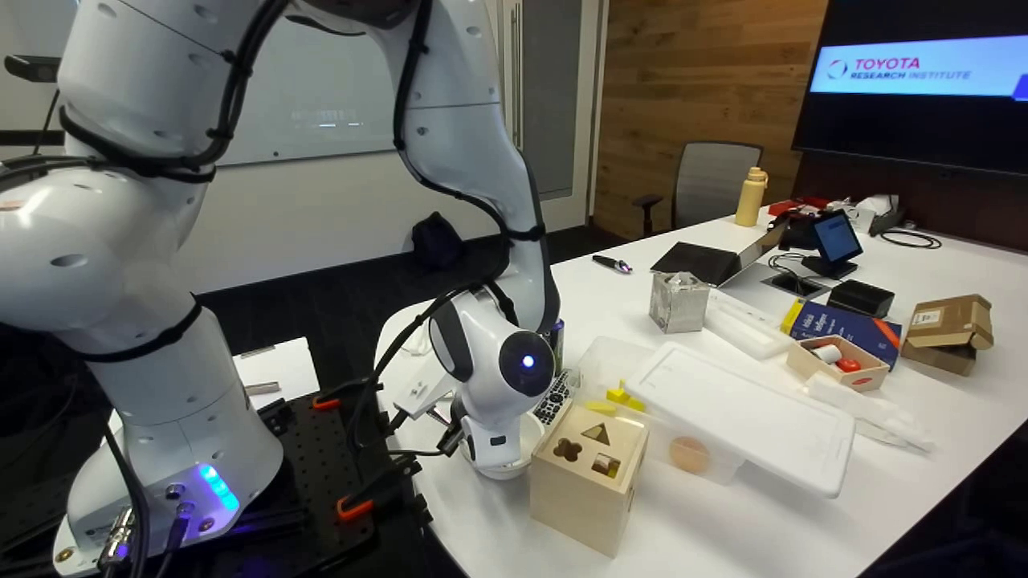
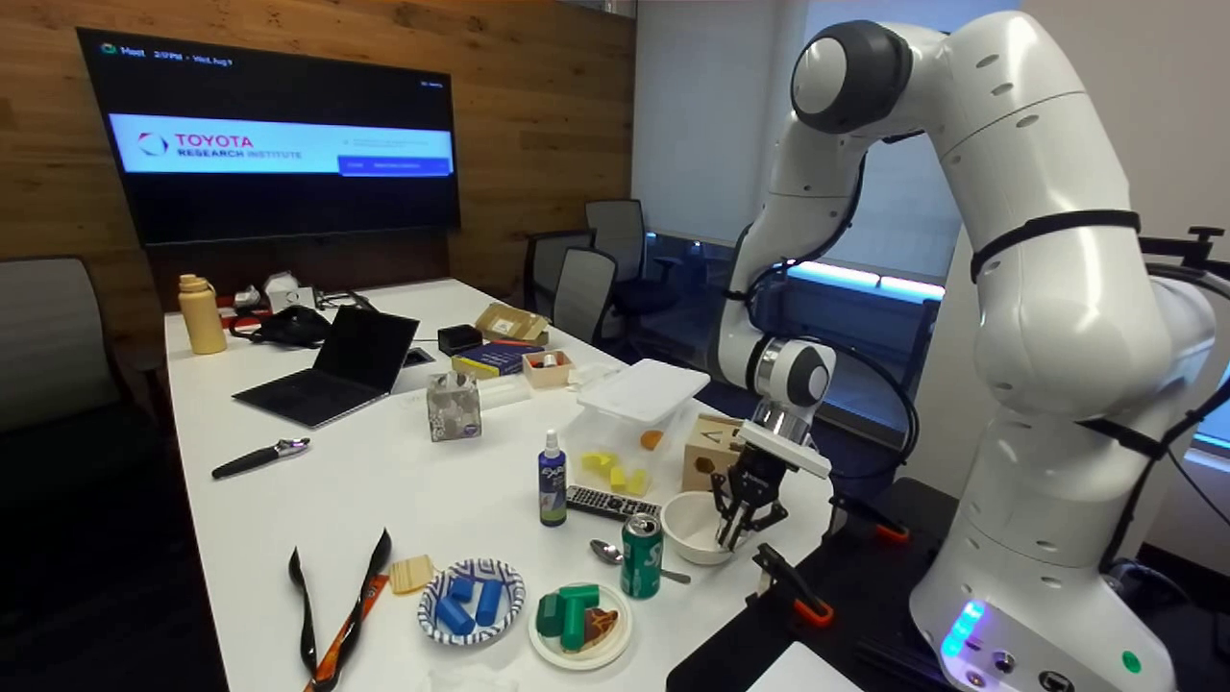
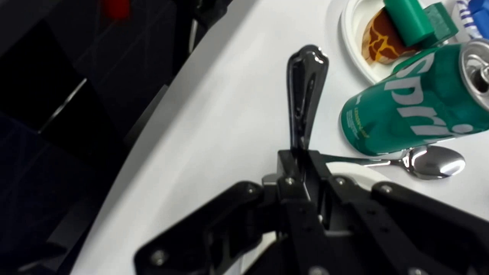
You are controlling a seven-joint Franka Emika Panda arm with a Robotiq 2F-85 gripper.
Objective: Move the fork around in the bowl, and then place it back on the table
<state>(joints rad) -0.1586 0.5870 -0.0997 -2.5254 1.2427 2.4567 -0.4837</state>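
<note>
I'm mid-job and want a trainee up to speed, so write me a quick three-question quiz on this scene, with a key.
1. Multiple choice: the Sprite can is A) lying on its side, B) standing upright, C) upside down.
2. True or false: the laptop is closed.
3. Fill in the gap: at the white bowl, the gripper is holding the ____.

Key: 1. B. 2. False; the laptop is open. 3. Fork.

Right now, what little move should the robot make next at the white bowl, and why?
Probably a small, careful sweep of the fork inside the bowl: the tool grips the fork over the bowl, but its far end is hidden.
</note>
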